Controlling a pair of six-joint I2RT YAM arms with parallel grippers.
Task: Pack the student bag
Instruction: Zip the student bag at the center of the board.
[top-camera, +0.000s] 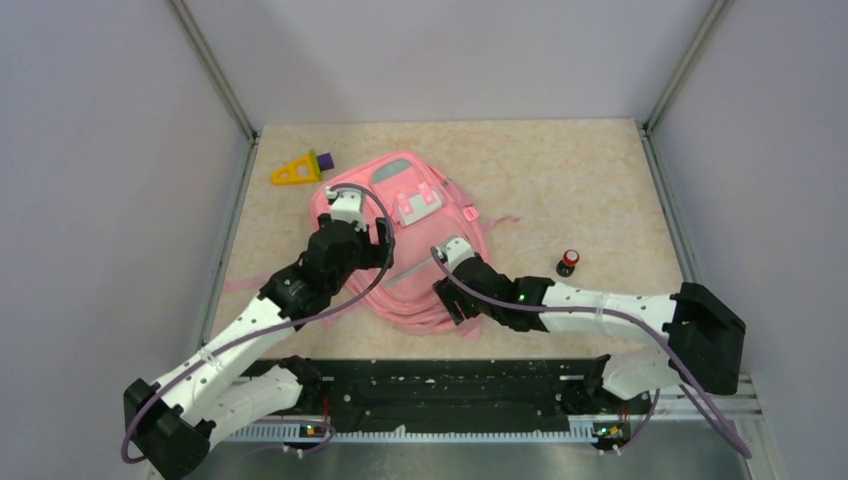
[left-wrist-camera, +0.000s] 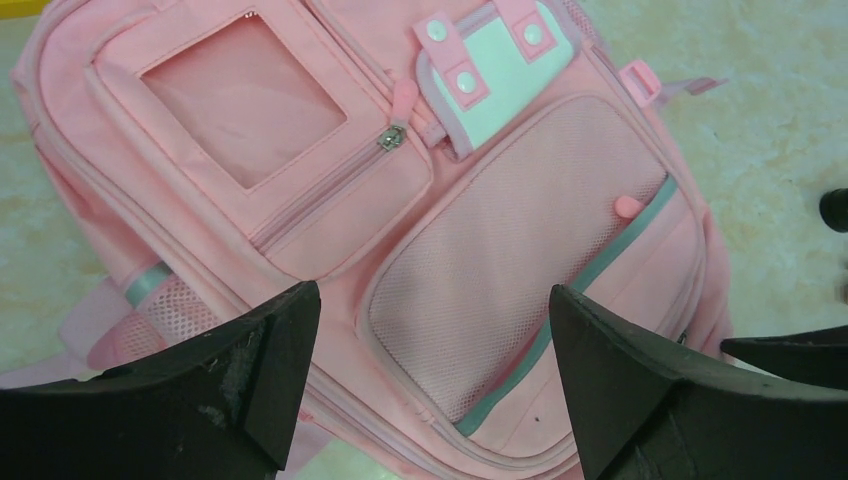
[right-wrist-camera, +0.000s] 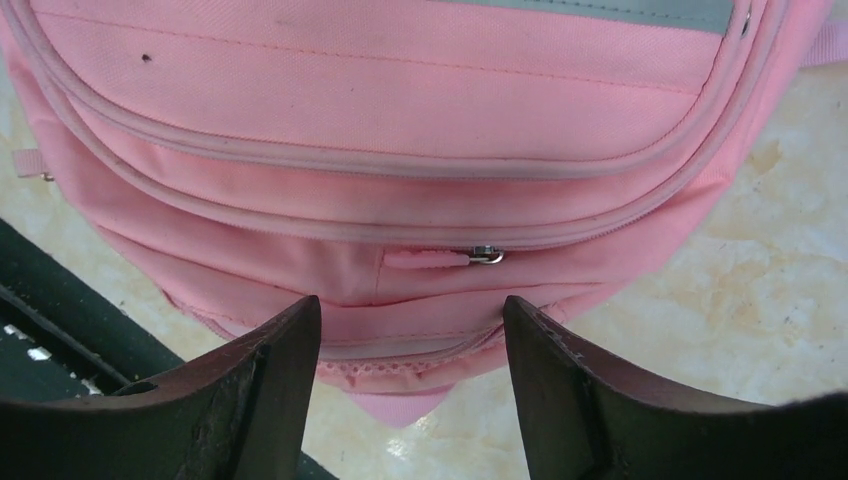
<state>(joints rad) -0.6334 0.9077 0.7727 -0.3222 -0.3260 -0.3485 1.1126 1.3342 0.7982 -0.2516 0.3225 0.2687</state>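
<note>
We judge the packing barely begun: the bag (top-camera: 415, 190) lies flat mid-surface (top-camera: 560, 180), every zip we can see shut. Our left pincer (left-wrist-camera: 430, 330) and right pincer (right-wrist-camera: 410, 340) hover over it released, holding nothing, the right facing a zip pull (right-wrist-camera: 440, 259). A yellow toy (top-camera: 297, 170) and a bottle (top-camera: 568, 262) lie beside the bag, unpacked.

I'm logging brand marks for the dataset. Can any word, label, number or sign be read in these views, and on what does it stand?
No text can be read anywhere.
student bag: no print shows on its pockets or on its white patch.
small red-capped bottle: too small to tell whether it bears a label.
yellow triangular toy: no marking can be made out.
</note>
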